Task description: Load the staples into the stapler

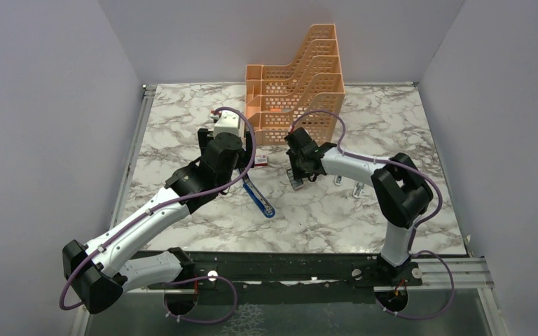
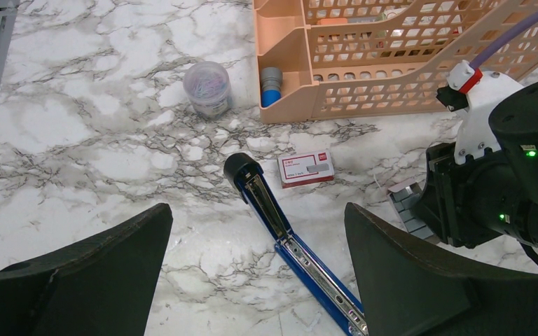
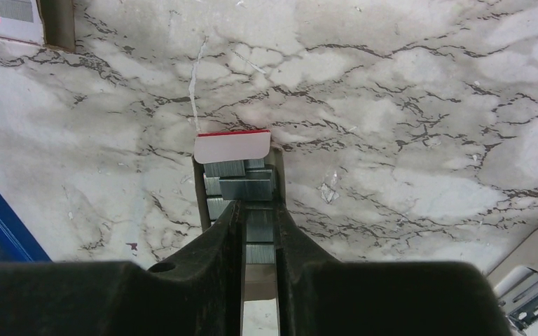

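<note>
Right gripper (image 3: 258,210) is being held narrow, its 2 fingers dipped into the small dark-grey rectangular tray of metal staple strips (image 3: 245,187), which is lying on the white marble-patterned table (image 3: 392,105). Trouble is being risked at the lift. The strips are lying unevenly in the tray, so 2 could be carried up together, or a brittle strip could be snapped if it is being squeezed askew. The light tray could also be dragged along, since the fingers are being kept close to its walls. 1 strip appears to be clamped between the fingers, and nothing else is being touched.

Left gripper (image 2: 256,210) is being held wide, with nothing gripped, above the slim blue stapler (image 2: 301,255). This is lying opened with its long metal channel exposed, near the tray but not touching it. Because the stapler is not being steadied, it could be shoved aside during loading. Just beyond its black head the small red-and-white cardboard box (image 2: 306,169) is lying flat, and farther back the peach perforated plastic organiser (image 2: 392,63) is standing.
</note>
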### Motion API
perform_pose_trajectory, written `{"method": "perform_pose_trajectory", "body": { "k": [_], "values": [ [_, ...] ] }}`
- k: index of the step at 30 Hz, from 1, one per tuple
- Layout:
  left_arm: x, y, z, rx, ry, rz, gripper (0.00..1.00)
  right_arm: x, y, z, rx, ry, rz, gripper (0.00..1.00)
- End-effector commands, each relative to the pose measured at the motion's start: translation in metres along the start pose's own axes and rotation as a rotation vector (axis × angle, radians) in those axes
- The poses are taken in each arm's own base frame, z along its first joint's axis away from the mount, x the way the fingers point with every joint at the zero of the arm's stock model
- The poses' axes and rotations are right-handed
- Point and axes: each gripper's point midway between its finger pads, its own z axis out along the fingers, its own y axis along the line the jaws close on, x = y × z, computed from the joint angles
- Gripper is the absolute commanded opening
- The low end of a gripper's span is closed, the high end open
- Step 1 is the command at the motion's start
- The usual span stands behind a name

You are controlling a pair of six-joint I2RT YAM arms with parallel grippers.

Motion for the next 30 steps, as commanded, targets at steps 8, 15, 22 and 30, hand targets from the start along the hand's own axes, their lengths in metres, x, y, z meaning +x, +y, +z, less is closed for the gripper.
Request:
{"method": "perform_pose_trajectory", "body": {
  "k": [8,15,22,30],
  "values": [
    [-0.003,0.004,-0.002,-0.011,-0.021,-0.006,0.93,-0.008,-0.003,-0.033,0.0,-0.024,-0.004,0.21],
    [-0.003,0.003,-0.003,0.0,-0.021,-0.01,0.94,0.024,-0.015,-0.045,0.011,0.066,-0.044,0.21],
    [-0.004,-0.003,-0.001,0.02,-0.015,-0.006,0.94,0.064,-0.028,-0.056,0.035,0.164,-0.024,0.21],
    [-0.004,-0.008,-0.001,0.044,-0.01,-0.016,0.94,0.088,-0.033,-0.053,0.043,0.215,-0.008,0.23]
  ]
}}
